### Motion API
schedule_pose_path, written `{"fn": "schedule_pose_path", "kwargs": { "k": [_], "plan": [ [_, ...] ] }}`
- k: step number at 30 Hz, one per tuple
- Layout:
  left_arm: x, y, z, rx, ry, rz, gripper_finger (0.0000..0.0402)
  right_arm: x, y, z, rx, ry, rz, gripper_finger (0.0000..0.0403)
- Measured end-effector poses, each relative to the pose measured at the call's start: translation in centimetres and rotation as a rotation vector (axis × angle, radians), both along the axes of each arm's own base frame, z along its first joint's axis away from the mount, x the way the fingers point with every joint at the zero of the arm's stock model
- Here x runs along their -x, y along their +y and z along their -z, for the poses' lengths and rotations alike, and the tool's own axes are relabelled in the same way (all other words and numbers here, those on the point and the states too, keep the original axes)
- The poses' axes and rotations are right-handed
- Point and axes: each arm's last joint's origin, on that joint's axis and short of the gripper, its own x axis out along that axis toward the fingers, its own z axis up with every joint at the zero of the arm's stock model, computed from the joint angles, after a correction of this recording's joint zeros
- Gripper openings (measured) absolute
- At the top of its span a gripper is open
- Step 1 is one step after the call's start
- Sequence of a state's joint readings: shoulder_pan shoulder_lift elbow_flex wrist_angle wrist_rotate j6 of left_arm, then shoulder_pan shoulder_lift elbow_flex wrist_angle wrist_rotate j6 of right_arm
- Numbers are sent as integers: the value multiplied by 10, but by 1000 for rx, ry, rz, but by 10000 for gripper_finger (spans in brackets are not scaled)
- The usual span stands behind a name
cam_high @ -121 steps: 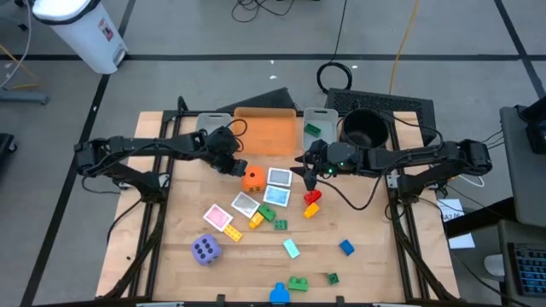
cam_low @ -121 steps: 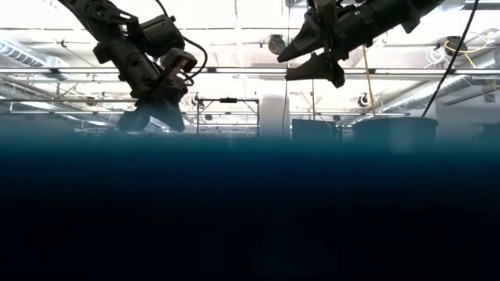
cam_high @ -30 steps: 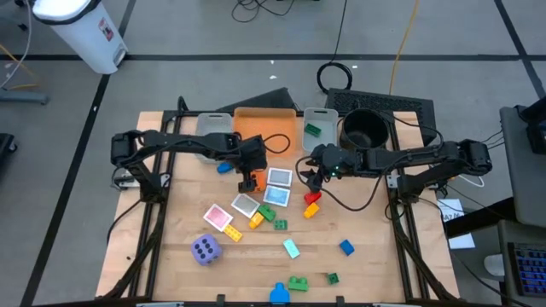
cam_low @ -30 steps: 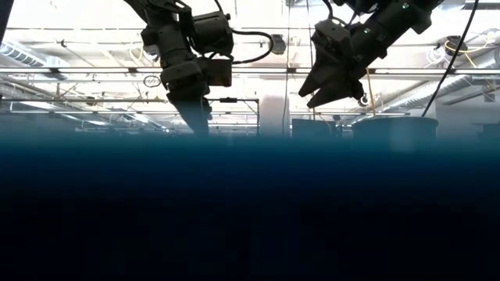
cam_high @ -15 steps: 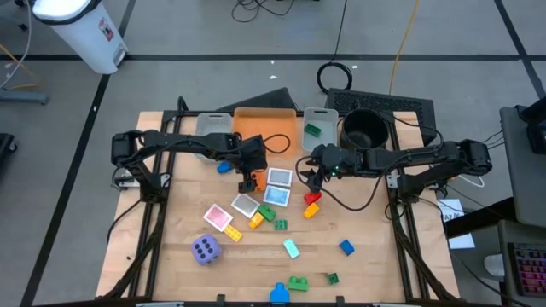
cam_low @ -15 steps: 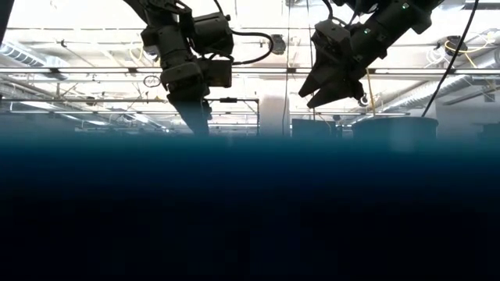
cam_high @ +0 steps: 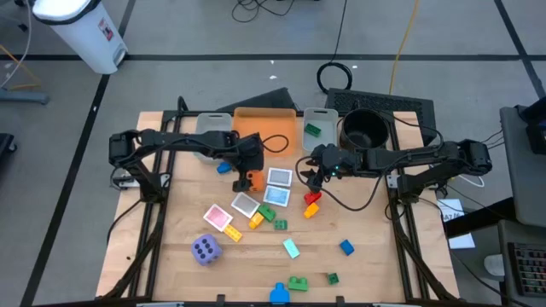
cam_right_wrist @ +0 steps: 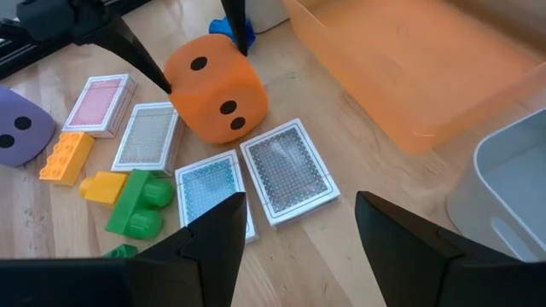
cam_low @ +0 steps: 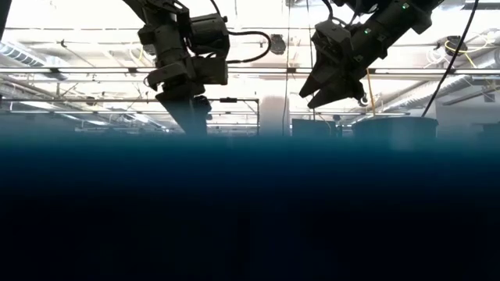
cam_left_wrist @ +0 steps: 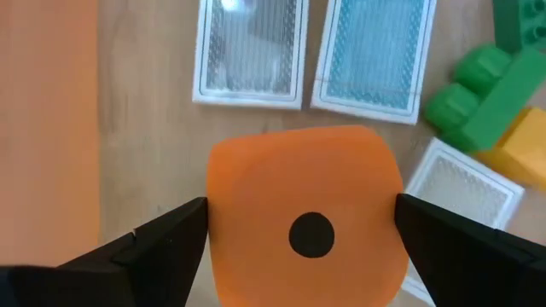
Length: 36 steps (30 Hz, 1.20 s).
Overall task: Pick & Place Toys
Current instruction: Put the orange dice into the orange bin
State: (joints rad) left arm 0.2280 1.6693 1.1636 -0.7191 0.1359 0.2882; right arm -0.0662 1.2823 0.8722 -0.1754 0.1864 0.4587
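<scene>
High view: left gripper [cam_high: 249, 180] at frame centre, just below the orange bin [cam_high: 264, 130], lowered over the orange die [cam_high: 252, 180], fingers spread to either side of it. Right gripper [cam_high: 310, 174] a little right of centre, above a red brick [cam_high: 312, 197] and beside two picture cards [cam_high: 278, 185], fingers apart, nothing between them. Purple die [cam_high: 205, 249] at lower left of the table [cam_high: 367, 256]; more cards and yellow and green bricks scattered between the two dice; blue and green bricks along the bottom edge. Grey bin [cam_high: 317, 128] and black bowl [cam_high: 365, 128] at upper right.

Low view: both arms hanging from the top, table contents lost in dark haze across the lower half.

Left wrist view: orange die filling the lower centre, one dark pip up, a dark finger [cam_left_wrist: 153, 247] on each side, close to its faces but contact hard to judge. Two cards at top, green brick [cam_left_wrist: 482, 94] at right.

Right wrist view: own fingers [cam_right_wrist: 213, 247] wide apart at the bottom, empty. Orange die at upper centre with the left gripper's fingertips around it; cards below it, purple die at far left.
</scene>
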Motion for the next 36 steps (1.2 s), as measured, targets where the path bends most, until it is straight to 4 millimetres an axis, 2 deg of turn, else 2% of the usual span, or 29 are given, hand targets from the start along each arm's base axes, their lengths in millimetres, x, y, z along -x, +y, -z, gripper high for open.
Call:
{"fn": "schedule_pose_path", "kwargs": {
  "k": [8,17,20,33,36],
  "plan": [
    [-3,-5,4,-22,24,29,370,0,0,0,2,3,-1,210],
    [-1,-1,5,-13,34,12,324,0,0,0,0,2,0,210],
    [-1,-1,5,-13,33,11,320,0,0,0,0,2,0,210],
    [1,5,6,53,36,-40,392,0,0,0,1,3,-1,210],
    [2,3,6,81,51,-30,397,0,0,0,2,3,-1,210]
  ]
}}
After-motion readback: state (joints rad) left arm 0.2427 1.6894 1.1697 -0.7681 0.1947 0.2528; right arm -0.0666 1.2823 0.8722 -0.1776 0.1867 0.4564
